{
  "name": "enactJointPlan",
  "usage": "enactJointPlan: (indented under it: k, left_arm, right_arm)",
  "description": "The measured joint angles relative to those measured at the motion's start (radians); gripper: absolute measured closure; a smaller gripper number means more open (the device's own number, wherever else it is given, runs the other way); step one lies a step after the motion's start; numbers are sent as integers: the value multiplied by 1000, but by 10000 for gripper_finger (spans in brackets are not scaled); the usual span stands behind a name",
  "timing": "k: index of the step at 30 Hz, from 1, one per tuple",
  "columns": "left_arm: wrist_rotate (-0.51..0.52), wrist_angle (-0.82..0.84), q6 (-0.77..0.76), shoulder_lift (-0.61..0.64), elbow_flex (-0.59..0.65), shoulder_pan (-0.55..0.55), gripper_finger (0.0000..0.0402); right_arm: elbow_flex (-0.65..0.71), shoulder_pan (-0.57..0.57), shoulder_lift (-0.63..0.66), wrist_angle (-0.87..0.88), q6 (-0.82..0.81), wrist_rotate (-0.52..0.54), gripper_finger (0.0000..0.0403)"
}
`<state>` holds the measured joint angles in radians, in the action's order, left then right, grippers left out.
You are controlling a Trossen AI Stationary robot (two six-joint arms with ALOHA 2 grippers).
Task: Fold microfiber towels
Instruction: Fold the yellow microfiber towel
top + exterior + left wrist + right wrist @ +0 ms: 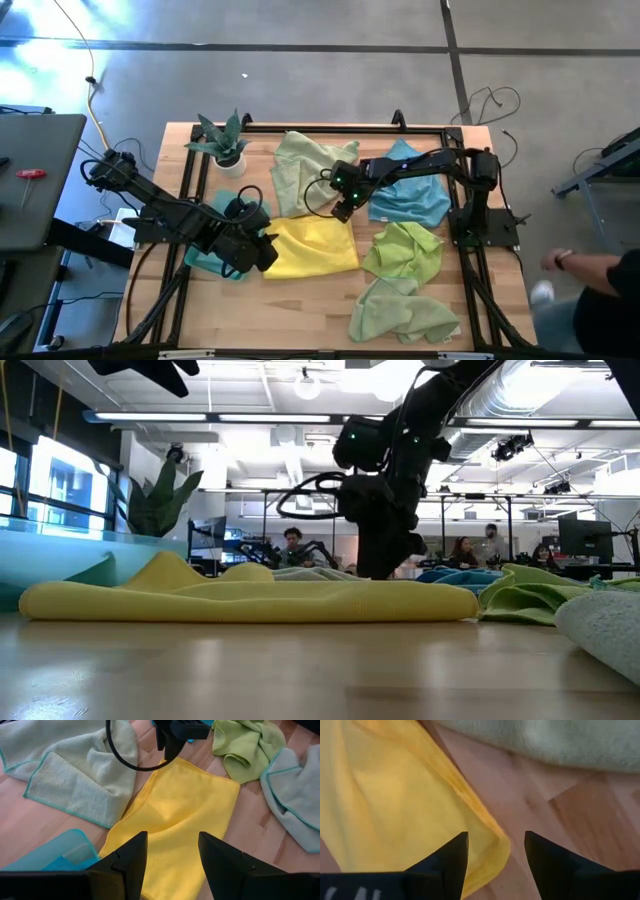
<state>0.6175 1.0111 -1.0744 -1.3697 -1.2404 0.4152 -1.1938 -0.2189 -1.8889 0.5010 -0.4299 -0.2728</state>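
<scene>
A bright yellow towel lies flat on the table's middle, folded over. My left gripper is open over its left edge, with the yellow cloth below and ahead of the fingers. My right gripper is open and low at the towel's far right corner, which lies between its two fingers. In the low view it stands just behind the yellow towel. A teal plastic bin stands under my left arm.
A pale green towel lies at the far middle and a sky blue one at the far right. Green towels lie crumpled at the near right. A potted plant stands at the far left. A person is beyond the right edge.
</scene>
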Motion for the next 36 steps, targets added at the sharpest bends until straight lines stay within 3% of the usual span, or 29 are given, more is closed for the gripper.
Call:
enactJointPlan:
  k: [11,19,36]
  left_arm:
    - [0,-13,-18,0,0,0,234]
    - [-4,-22,-15,-1,1,0,234]
    - [-4,-23,-15,-1,1,0,234]
  right_arm:
    - [0,24,-19,-50,-16,-22,242]
    - [0,27,-21,-48,-9,59,247]
    - [0,68,-21,-35,-8,19,247]
